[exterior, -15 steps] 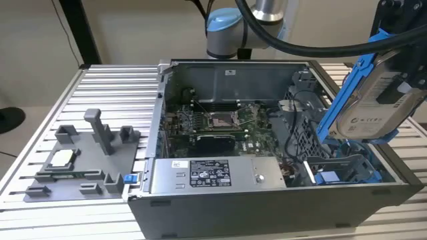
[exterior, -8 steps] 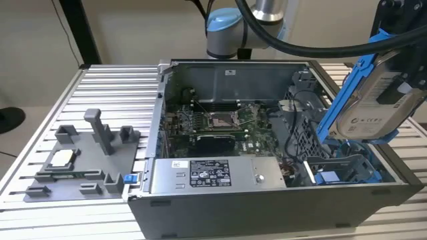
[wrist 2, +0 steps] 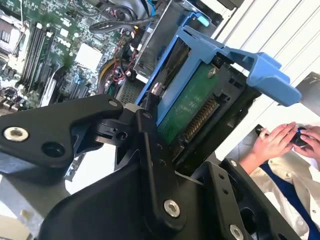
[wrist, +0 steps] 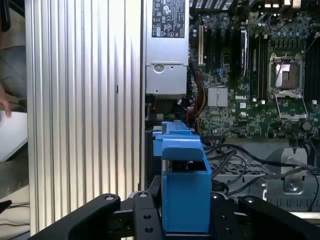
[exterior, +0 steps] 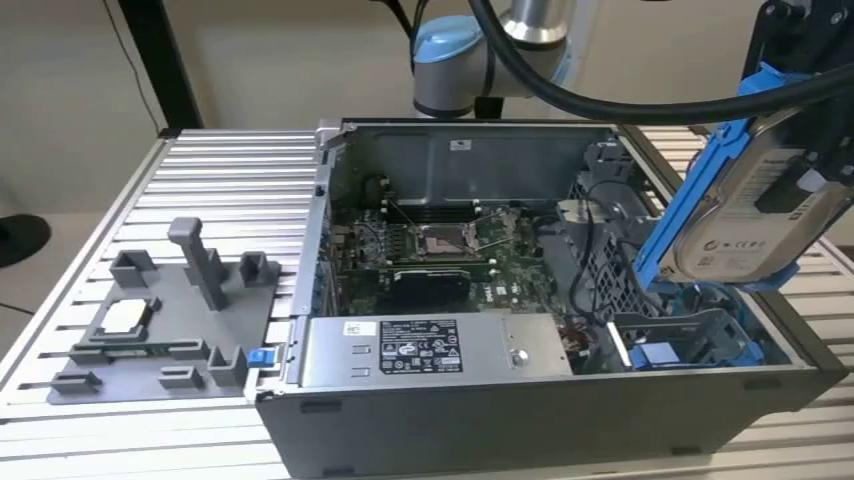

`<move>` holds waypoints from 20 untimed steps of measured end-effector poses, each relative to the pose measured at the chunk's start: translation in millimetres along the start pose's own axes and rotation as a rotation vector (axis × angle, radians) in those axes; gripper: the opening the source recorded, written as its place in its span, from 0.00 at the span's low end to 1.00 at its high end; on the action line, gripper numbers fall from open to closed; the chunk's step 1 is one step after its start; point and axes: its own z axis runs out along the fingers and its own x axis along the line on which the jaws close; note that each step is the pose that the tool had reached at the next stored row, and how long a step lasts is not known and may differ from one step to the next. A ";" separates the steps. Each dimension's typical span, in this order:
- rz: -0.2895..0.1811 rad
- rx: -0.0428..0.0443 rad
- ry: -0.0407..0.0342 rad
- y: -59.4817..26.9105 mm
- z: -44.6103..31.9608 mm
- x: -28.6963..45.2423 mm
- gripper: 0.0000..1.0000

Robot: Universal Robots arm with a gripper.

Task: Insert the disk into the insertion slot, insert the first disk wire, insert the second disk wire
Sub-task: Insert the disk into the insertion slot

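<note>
One disk (exterior: 741, 220), blue-framed, hangs tilted just above the insertion slot (exterior: 683, 340) of the open computer case (exterior: 534, 420) | tool (wrist: 186, 215) clamped on its carrier | step one, unseated | you must level it with the rails.

Flat rectangular silver-grey metal disk (exterior: 731, 238), white label, bright blue plastic carrier frame (exterior: 694, 190); ribbed silver aluminium bench (exterior: 227, 170).
</note>
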 end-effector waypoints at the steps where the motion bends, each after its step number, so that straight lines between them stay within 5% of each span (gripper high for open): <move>1: 0.000 0.0000 0.0000 -0.1 0.4 0.4 0.00; 20: 0.000 0.0000 0.0003 -4.0 16.8 1.7 0.00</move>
